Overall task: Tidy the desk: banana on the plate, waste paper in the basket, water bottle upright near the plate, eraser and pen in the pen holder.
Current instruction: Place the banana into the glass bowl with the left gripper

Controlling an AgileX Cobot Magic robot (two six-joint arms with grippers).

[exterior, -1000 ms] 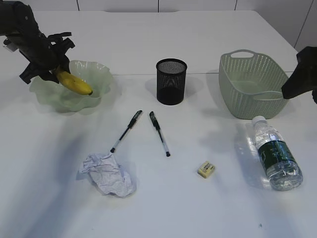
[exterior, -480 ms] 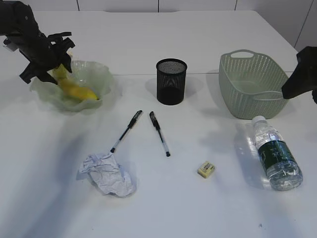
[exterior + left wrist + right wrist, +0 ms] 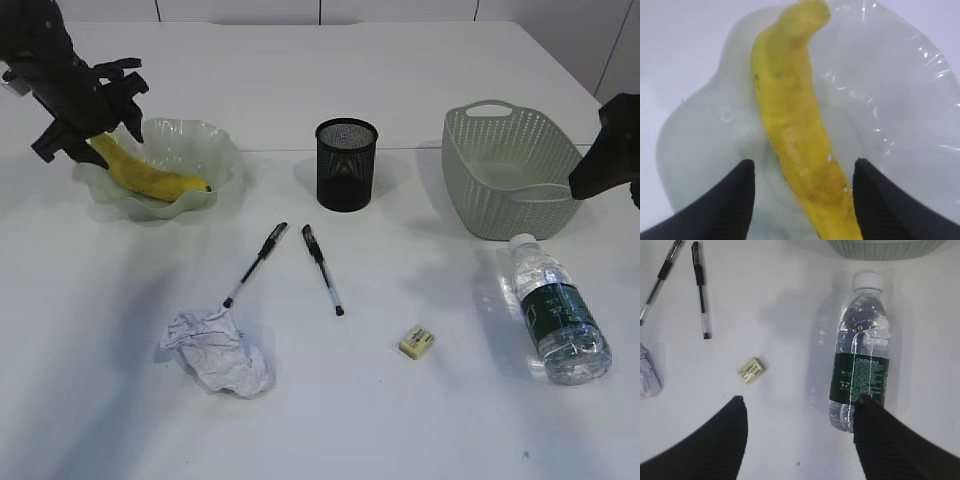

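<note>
Banana (image 3: 150, 178) now lies released in the plate (image 3: 205, 140), jaws parted.

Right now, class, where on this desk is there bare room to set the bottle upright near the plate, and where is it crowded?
Bare desk lies between the plate and pen holder, and in front of the plate, left of the two pens. Crowded: the front middle, with pens, waste paper and eraser; the water bottle lies by the basket.
</note>
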